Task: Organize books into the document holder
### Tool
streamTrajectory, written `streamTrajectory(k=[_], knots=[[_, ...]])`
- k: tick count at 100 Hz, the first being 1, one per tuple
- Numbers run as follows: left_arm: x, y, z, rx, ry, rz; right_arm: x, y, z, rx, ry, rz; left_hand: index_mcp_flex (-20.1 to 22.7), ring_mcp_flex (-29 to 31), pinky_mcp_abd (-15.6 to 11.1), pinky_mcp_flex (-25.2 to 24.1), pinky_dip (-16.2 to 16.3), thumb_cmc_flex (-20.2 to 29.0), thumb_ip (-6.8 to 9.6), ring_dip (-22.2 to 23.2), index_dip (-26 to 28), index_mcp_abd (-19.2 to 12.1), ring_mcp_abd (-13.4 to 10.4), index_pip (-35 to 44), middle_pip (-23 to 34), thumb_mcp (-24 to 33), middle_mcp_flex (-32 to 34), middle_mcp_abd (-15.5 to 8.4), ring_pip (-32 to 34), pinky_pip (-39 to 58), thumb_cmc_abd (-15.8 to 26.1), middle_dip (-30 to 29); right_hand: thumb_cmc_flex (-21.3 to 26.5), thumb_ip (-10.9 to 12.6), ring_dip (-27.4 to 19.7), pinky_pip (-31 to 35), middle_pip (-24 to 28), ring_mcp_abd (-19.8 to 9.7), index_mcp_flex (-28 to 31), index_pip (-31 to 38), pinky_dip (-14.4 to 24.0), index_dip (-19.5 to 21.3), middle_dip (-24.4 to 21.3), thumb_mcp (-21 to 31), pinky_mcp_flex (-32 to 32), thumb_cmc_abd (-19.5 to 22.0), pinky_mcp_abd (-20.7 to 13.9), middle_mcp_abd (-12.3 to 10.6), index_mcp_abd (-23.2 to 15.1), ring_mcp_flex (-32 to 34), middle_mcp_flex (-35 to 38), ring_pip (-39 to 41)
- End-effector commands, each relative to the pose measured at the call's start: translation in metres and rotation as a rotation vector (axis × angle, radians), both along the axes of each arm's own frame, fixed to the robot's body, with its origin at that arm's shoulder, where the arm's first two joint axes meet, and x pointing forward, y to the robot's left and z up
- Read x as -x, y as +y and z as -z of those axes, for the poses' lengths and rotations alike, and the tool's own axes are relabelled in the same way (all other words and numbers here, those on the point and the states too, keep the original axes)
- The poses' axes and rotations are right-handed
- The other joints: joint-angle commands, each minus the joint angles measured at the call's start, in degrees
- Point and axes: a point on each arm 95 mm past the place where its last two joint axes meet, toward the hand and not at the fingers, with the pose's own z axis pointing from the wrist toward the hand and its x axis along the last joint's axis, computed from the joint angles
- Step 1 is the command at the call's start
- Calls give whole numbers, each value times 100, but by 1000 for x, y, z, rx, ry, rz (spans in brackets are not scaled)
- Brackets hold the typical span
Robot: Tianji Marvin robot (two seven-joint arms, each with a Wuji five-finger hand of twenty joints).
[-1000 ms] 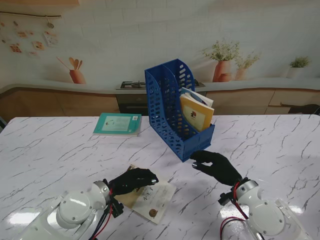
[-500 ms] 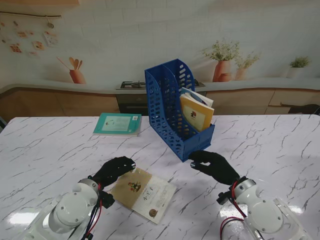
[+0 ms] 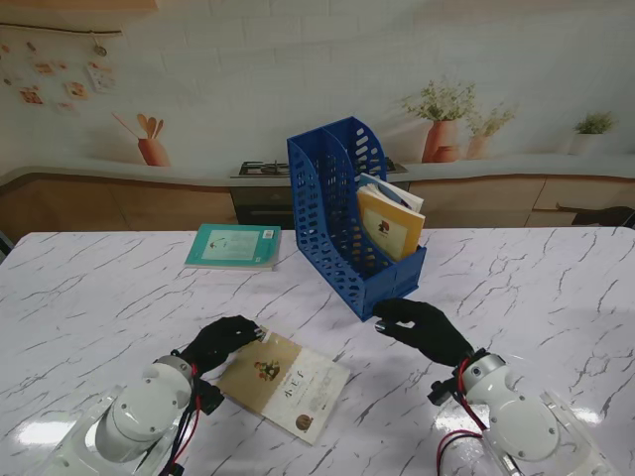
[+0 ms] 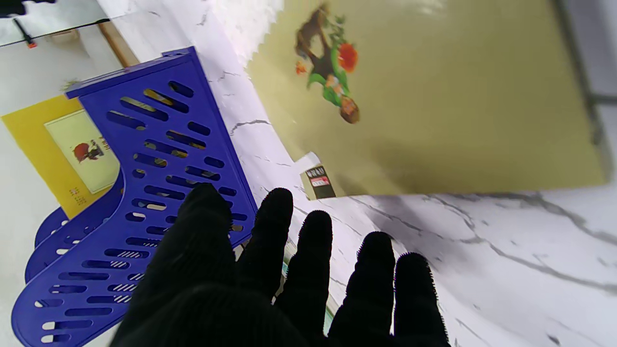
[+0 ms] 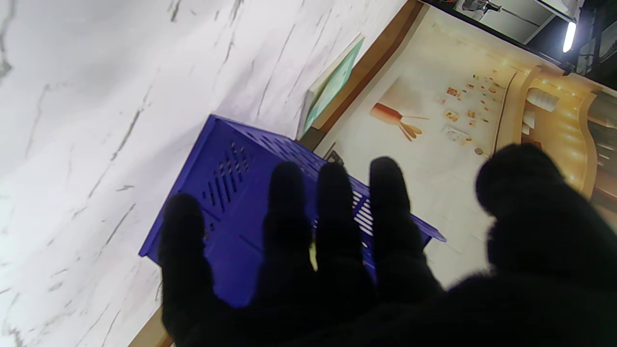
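Note:
A blue perforated document holder (image 3: 342,213) stands upright mid-table, with a yellow book (image 3: 389,224) and a white one leaning in its right slot. The holder (image 4: 144,183) and yellow book (image 4: 62,144) also show in the left wrist view, and the holder (image 5: 241,193) in the right wrist view. A tan book (image 3: 286,384) lies flat near me; its cover (image 4: 424,96) fills the upper right of the left wrist view. A teal book (image 3: 234,246) lies farther left. My left hand (image 3: 220,340) is open beside the tan book's left edge. My right hand (image 3: 425,330) is open just before the holder's near corner.
The white marble table (image 3: 536,288) stretches wide to the right and left. Behind it runs a kitchen-themed backdrop with a counter edge. The teal book's edge (image 5: 332,84) shows past the holder in the right wrist view.
My left hand has slid off the tan book's cover to its left edge, uncovering the cover. The right hand has barely moved. The books and holder stay put.

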Motion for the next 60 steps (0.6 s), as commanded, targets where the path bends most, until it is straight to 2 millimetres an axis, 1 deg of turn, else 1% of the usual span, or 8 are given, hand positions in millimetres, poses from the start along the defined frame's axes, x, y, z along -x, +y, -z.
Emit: streamTrajectory(k=[1, 7, 14, 19, 23, 46, 60], knots=[[3, -9, 5, 26, 7, 39, 2, 3, 4, -12, 7, -3, 0, 292, 106, 99, 172, -77, 125, 140, 91, -11, 28, 80, 90, 53, 69, 62, 277, 424, -107, 73, 103, 278, 19, -55, 44, -63, -84, -91, -6, 99, -48, -160, -95, 139, -918, -127, -24, -95, -100, -57], [2, -13, 6, 39, 11, 59, 2, 4, 4, -13, 8, -4, 11, 348, 130, 87, 209, -76, 125, 168, 87, -3, 35, 89, 111, 48, 103, 79, 338, 617, -98, 78, 101, 280, 18, -57, 34, -53, -82, -92, -6, 97, -53, -159, -103, 134, -909, -124, -33, -100, -93, -62], [0, -19, 7, 50, 13, 84, 3, 3, 5, -11, 10, -6, 37, 461, 200, 52, 271, -76, 124, 208, 87, 4, 107, 119, 141, 38, 164, 84, 432, 1000, -89, 85, 98, 282, 17, -59, 18, -44, -76, -93, -6, 95, -58, -154, -110, 129, -890, -112, -24, -101, -85, -67], [-2, -23, 8, 68, 20, 95, 3, 2, 5, -10, 14, -7, 34, 467, 222, 49, 262, -68, 125, 210, 85, 5, 140, 120, 137, 38, 156, 85, 442, 1052, -93, 82, 98, 284, 17, -63, 3, -32, -80, -97, -6, 94, -61, -148, -115, 136, -878, -111, -30, -105, -80, -73], [-4, -27, 9, 81, 25, 105, 3, 2, 6, -8, 17, -7, 44, 525, 263, 49, 282, -59, 123, 228, 85, 11, 232, 136, 145, 37, 171, 103, 497, 1207, -95, 83, 101, 286, 18, -67, -8, -32, -79, -98, -7, 93, -63, -143, -123, 133, -881, -107, -26, -99, -77, -75], [-11, -51, 15, 151, 34, 183, 3, -2, 9, -3, 34, -12, 66, 615, 243, 35, 287, -45, 117, 263, 83, 45, 206, 178, 202, 30, 250, 130, 609, 1477, -90, 104, 134, 291, 23, -78, -42, -36, -73, -99, -6, 94, -56, -118, -130, 169, -891, -105, -21, -109, -72, -95], [-15, -69, 16, 203, 25, 237, 3, -3, 14, 6, 59, -29, 75, 642, 236, 32, 281, -25, 117, 276, 76, 65, 216, 189, 223, 32, 274, 152, 653, 1572, -99, 111, 214, 300, 27, -77, -28, -47, -68, -86, -2, 103, -39, -105, -126, 208, -919, -94, -11, -105, -75, -95]])
